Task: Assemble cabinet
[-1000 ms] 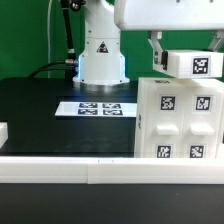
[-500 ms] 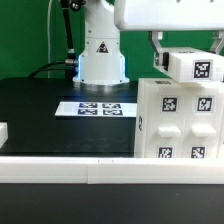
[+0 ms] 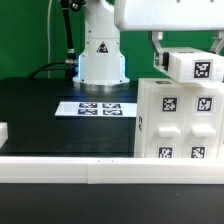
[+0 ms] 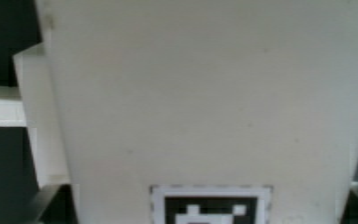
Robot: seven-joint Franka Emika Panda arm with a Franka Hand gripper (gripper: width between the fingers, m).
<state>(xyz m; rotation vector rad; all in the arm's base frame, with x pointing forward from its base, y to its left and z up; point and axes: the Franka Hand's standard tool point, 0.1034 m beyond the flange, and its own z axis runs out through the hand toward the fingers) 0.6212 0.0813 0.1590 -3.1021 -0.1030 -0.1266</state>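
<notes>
I have the hand [image 3: 186, 57] clamped on a white tagged block [image 3: 204, 68], just above the cabinet [image 3: 180, 122] top.

Green backdrop [image 3: 25, 30] is filling the rear of the exterior view. Black tabletop [image 3: 40, 118] is lying under even light and showing a faint sheen. The marker board [image 3: 98, 108] is lying flat on it, mid-table. 1 white rail [image 3: 50, 170] is running along the near edge. Dark cables [image 3: 66, 40] are hanging before the backdrop.

Claw [image 3: 188, 62] downward, high at exterior view's right.
</notes>
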